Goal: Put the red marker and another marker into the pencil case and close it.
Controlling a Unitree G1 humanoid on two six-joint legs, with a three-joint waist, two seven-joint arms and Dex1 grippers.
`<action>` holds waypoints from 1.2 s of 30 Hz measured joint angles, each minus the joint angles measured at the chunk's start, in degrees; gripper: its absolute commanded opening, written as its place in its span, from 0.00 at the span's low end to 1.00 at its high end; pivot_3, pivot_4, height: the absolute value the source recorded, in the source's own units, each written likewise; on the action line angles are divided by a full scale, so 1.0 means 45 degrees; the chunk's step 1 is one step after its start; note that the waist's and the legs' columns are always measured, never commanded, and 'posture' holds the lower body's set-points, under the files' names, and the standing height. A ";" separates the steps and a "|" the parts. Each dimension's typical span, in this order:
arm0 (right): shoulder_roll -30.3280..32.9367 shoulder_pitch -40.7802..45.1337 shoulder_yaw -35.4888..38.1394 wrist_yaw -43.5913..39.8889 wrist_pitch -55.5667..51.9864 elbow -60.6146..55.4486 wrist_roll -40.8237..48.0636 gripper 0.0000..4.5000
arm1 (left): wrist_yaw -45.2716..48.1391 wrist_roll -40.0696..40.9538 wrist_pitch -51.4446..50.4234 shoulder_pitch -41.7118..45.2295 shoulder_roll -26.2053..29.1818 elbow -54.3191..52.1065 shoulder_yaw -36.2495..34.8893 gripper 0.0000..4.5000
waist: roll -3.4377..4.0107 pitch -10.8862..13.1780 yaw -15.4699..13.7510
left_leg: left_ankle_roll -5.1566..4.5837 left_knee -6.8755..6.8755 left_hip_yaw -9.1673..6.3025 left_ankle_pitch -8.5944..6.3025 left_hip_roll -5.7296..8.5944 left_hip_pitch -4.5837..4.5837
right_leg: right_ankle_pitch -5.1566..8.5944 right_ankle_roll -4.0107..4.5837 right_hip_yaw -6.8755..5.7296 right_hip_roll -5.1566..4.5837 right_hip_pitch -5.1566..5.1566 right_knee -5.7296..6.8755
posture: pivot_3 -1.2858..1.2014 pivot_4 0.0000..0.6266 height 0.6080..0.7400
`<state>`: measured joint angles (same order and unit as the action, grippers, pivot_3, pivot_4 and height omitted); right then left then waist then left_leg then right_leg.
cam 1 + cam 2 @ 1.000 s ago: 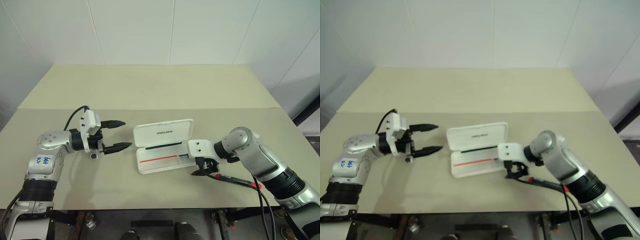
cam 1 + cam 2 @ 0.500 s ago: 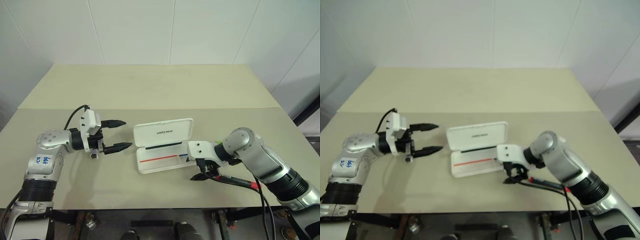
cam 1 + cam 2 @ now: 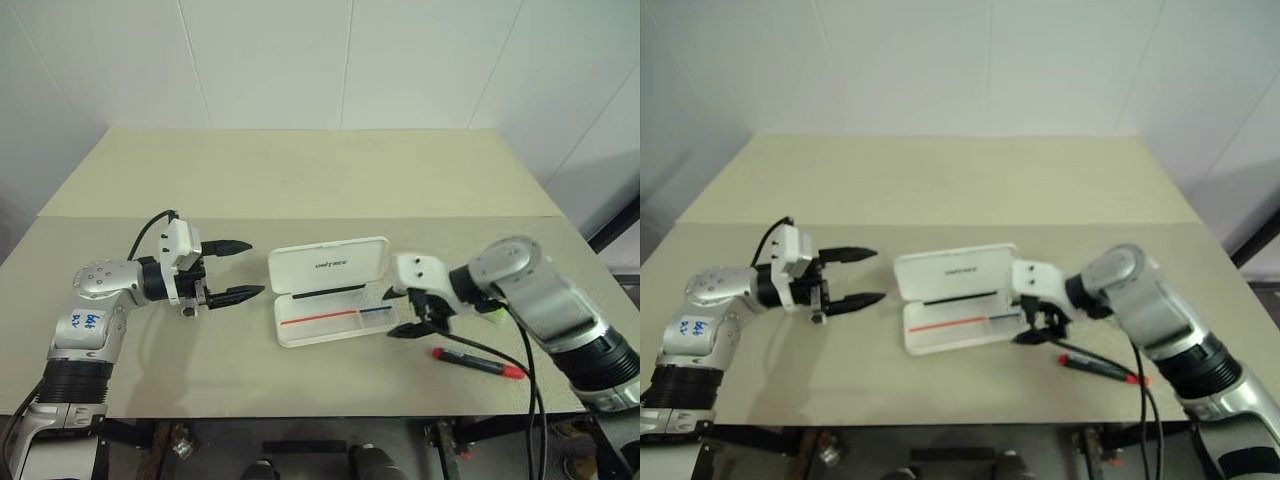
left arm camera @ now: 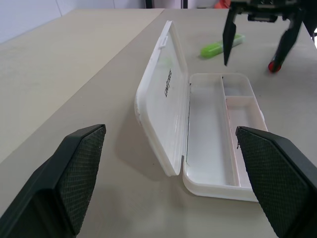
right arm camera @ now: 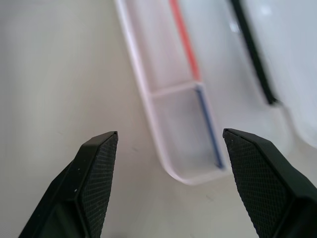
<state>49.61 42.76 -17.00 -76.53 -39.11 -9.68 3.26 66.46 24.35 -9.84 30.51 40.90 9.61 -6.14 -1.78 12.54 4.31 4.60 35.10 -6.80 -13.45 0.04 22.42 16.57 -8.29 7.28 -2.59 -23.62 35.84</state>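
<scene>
On the beige desk (image 3: 300,170), the pencil case (image 3: 330,303) is lying open. The right hand (image 3: 402,312), fingers apart and empty, is hovering at its right end, the red marker (image 3: 478,362) lying just beyond. The left hand (image 3: 240,269) is gaping left of the case.

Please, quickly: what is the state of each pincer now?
Left pincer: open, holding nothing.
Right pincer: open, holding nothing, beside the pencil case.

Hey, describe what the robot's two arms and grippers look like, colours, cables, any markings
Both arms are silver-grey metal with black ribbed sleeves near the shoulders. Each wrist carries a white camera block and a thin black cable. The left gripper and right gripper have two black, tapering fingers with textured pads. The left arm bears a white sticker with blue handwriting.
</scene>
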 measured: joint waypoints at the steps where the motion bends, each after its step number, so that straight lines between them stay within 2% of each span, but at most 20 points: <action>1: 0.0321 -0.0096 0.0370 0.0114 0.0166 0.0166 0.0022 0.93 | 0.0040 0.0027 -0.0006 -0.0014 0.0003 -0.0031 -0.0026 1.00 | 0.0000 0.0000 -0.0014 | -0.0001 -0.0002 0.0000 -0.0001 0.0000 0.0000 | 0.0001 0.0001 -0.0001 0.0000 0.0000 -0.0003 | 0.52 0.24 1.00; 2: 0.0651 -0.0257 0.0729 0.0205 0.0360 0.0312 0.0038 0.99 | 0.0107 0.0056 -0.0012 -0.0067 0.0015 -0.0075 -0.0071 1.00 | 0.0000 0.0000 -0.0045 | -0.0003 -0.0008 0.0000 -0.0002 0.0000 0.0001 | 0.0002 0.0002 -0.0002 0.0000 0.0000 -0.0010 | 0.52 0.24 1.00; 6: 0.1706 -0.1396 0.1845 0.0065 0.0845 0.0572 0.0517 0.99 | 0.0418 0.0181 -0.0054 -0.0322 0.0104 -0.0351 -0.0133 1.00 | 0.0000 0.0000 -0.0177 | -0.0008 -0.0011 0.0011 -0.0012 -0.0003 0.0003 | 0.0005 0.0000 0.0002 0.0001 0.0000 -0.0025 | 0.52 0.24 1.00; 12: 0.3179 -0.4119 0.3690 -0.0239 0.1437 0.0405 0.1472 0.99 | 0.0927 0.0614 -0.0479 -0.0592 0.0280 -0.1323 -0.0151 1.00 | 0.0002 0.0001 -0.0259 | -0.0011 -0.0004 0.0025 -0.0014 -0.0003 0.0001 | 0.0006 -0.0003 0.0011 0.0001 0.0004 -0.0026 | 0.52 0.24 1.00; 17: 0.3657 -0.7101 0.5410 -0.0213 0.1633 -0.0261 0.1958 0.99 | 0.1225 0.0983 -0.1016 -0.0814 0.0439 -0.2167 -0.0106 1.00 | 0.0003 0.0002 -0.0276 | -0.0012 0.0002 0.0036 -0.0014 -0.0002 -0.0005 | 0.0010 -0.0004 0.0022 0.0003 0.0013 -0.0027 | 0.52 0.24 1.00; 22: 0.3654 -0.8840 0.6289 0.0232 0.1821 -0.0906 0.2158 0.99 | 0.1524 0.1036 -0.1235 -0.0613 0.0405 -0.2467 0.0300 1.00 | 0.0001 0.0002 -0.0249 | -0.0015 0.0020 0.0058 -0.0012 -0.0003 -0.0015 | 0.0010 -0.0005 0.0043 0.0007 0.0021 -0.0028 | 0.52 0.24 1.00; 32: 0.2723 -0.9087 0.5916 0.1730 0.3206 0.0552 0.1899 0.99 | 0.1890 0.1010 -0.1250 0.0234 0.0340 -0.2397 0.0904 1.00 | -0.0003 0.0004 -0.0257 | -0.0028 0.0030 0.0086 -0.0002 0.0002 -0.0017 | 0.0013 0.0001 0.0078 0.0008 0.0030 -0.0051 | 0.52 0.24 1.00; 36: 0.2559 -0.9095 0.5650 0.1709 0.3774 0.1017 0.1932 0.81 | 0.1971 0.0997 -0.1245 0.0631 0.0333 -0.2105 0.1001 1.00 | -0.0007 0.0003 -0.0227 | -0.0029 0.0028 0.0085 -0.0002 -0.0001 -0.0024 | -0.0001 -0.0025 0.0078 0.0012 0.0035 -0.0050 | 0.52 0.24 1.00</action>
<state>61.13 1.83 8.43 -68.84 -22.13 -5.10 11.95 75.33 28.84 -15.44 33.35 42.40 0.14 -1.63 -1.81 12.56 3.29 4.47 35.23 -6.42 -13.46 0.04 22.32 16.57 -8.40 7.63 -2.53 -23.47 35.62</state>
